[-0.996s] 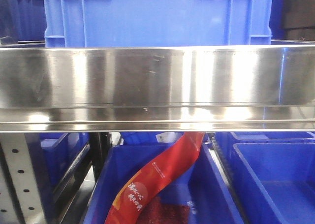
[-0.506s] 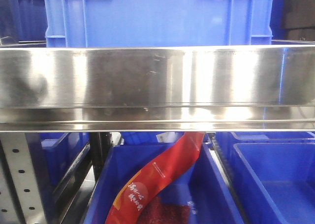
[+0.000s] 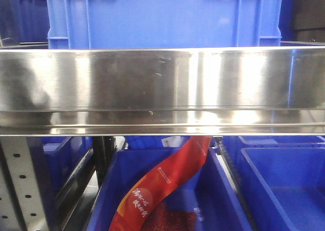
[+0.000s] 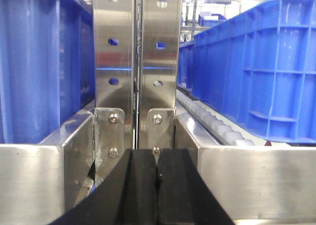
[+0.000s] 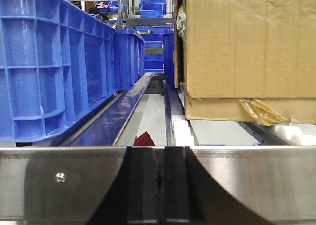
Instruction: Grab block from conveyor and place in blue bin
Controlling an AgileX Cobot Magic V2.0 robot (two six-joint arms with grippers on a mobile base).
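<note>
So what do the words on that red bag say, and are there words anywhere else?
Red bag, hanging into the blue bin: white characters near its lower end and a smaller white line higher up, both too blurred to read.
Small white label above the bag: too small to read.
Cardboard box: no print visible.

The front view faces a steel rail [image 3: 162, 89] close up. Both wrist views look level over similar rails at blue crates [image 4: 256, 67].

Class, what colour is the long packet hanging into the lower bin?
Red with white lettering; the packet shows best in the front-facing view.
</note>
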